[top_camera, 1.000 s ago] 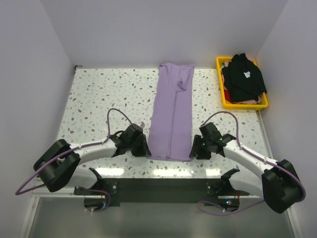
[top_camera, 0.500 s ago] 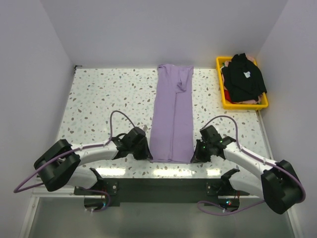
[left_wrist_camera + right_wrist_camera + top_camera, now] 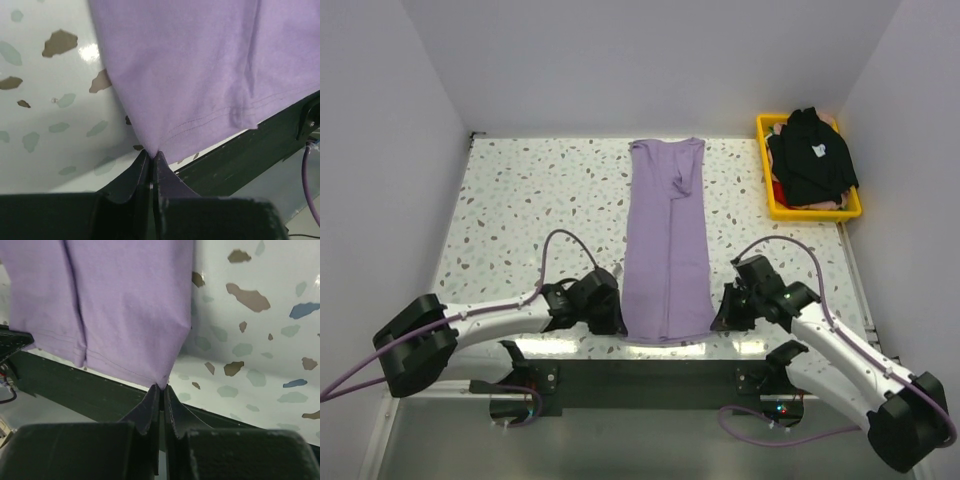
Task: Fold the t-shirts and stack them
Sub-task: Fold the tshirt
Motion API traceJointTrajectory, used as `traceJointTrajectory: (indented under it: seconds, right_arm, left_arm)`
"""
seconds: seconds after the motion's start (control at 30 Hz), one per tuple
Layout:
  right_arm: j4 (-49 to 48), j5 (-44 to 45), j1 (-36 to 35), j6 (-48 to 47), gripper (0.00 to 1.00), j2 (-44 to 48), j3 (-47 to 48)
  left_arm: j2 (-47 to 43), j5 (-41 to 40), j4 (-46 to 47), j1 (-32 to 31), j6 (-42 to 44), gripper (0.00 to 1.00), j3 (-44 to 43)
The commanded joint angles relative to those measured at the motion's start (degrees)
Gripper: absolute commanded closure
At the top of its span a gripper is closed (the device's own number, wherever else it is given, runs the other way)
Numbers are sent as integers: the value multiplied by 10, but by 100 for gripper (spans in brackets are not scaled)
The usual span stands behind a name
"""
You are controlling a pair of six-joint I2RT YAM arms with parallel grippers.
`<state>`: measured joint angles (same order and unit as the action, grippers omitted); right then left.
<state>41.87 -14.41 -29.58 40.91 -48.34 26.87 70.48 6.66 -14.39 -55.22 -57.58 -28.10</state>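
The tabletop (image 3: pixel 520 200) is a pale terrazzo slab flecked with grey, brown and greenish chips. It is glossy enough to throw back bright streaks of light along its near edge. Plain pale walls (image 3: pixel 650 60) close it in at the back and on both sides. A dark rail (image 3: pixel 650 385) runs along the front, where the two arms are bolted.

The lavender t-shirt (image 3: pixel 665 250) lies down the middle of the tabletop, folded lengthwise into a long narrow strip with a sleeve turned in at its far end. Its near hem sits at the front edge. The left jaws are clenched on the hem's left corner, where the wrist view shows the cloth (image 3: pixel 200 65) pulled to a point between the two black tips. The right jaws are clenched likewise on the right corner of the cloth (image 3: pixel 115 305). In both wrist views the stitched hem hangs in front of the dark rail. A purple cable (image 3: pixel 565 245) loops above each arm.

At the far right corner stands a yellow basket (image 3: pixel 767 200). The black t-shirt (image 3: pixel 810 165) is heaped in it, over red and peach cloth. That shirt carries a small white chest mark (image 3: pixel 818 151) (too small to make out as lettering or a logo).
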Motion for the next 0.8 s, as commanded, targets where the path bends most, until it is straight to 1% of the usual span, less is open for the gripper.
traceJointTrajectory:
  seconds: [0.0, 0.07, 0.13, 0.17, 0.27, 0.37, 0.43, 0.47, 0.6, 0.63, 0.7, 0.77]
  right_arm:
    - [12, 33, -2, -26, 100, -11, 64]
    - [-12, 44, -1, -28, 100, -37, 85]
    - [-55, 61, -1, -24, 100, -58, 109]
    - [-66, 66, -1, -21, 100, -86, 126]
    - [-123, 85, -2, -7, 100, -128, 145]
    - [-170, 114, -1, 3, 100, -181, 172]
    - [-189, 127, -1, 4, 100, -222, 204]
    - [-194, 142, 0, 4, 100, -235, 226]
    - [-211, 175, 10, -3, 100, -306, 284]
    - [-220, 173, 15, -3, 100, -335, 295]
    - [-232, 171, 29, -4, 100, -360, 321]
    - [-245, 164, 49, -1, 100, -399, 347]
  left_arm:
    - [0, -43, -19, 6, 29, 100, -70]
    - [14, -64, -16, 9, 44, 100, -105]
    - [30, -63, 2, 20, 52, 100, -129]
    - [52, -65, 7, 28, 59, 100, -140]
    - [94, -84, 10, 42, 67, 100, -181]
    - [118, -95, 36, 77, 59, 100, -200]
    - [134, -94, 60, 95, 57, 100, -208]
    - [139, -101, 64, 113, 56, 100, -214]
    - [170, -120, 74, 149, 68, 100, -255]
    - [183, -125, 78, 153, 72, 100, -274]
    - [204, -128, 85, 172, 90, 100, -313]
    - [243, -116, 95, 190, 104, 100, -340]
